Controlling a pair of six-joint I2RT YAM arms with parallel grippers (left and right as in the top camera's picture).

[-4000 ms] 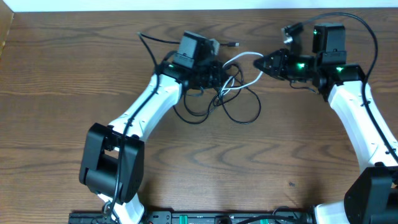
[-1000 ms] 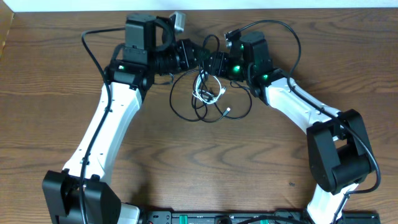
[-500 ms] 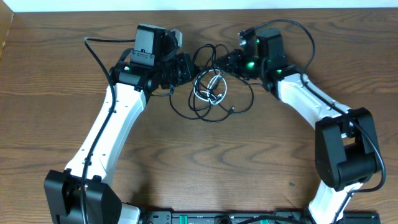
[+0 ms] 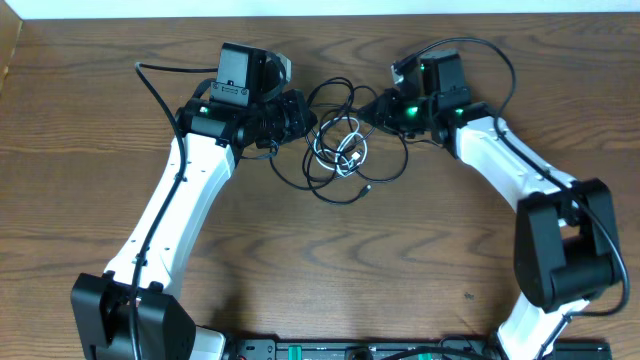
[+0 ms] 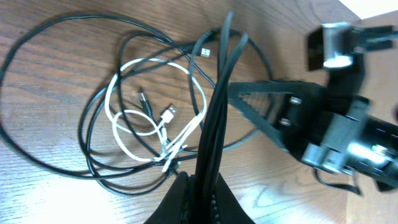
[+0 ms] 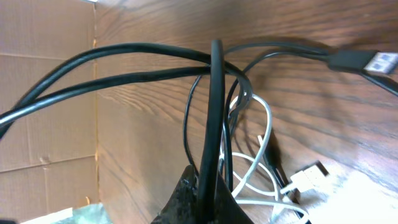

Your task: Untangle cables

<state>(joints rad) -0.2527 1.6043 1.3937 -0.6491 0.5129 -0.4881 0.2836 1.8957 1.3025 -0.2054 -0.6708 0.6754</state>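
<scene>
- Left arm (image 4: 165, 215): long white shells between black joints, with a bulky black joint block (image 4: 120, 310) down at 7 o'clock.
- Right arm (image 4: 505, 165): the same white and black, its block at 4 o'clock.
- Small green lights (image 4: 408, 108) glow at both wrists.
- A thick black wire (image 4: 175, 66) arcs off each wrist.

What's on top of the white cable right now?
Black cable loops cross the white cable in places; which lies uppermost is unclear. The black strands in the jaws of the left gripper rise in front of its right side, hiding the crossings there.
</scene>
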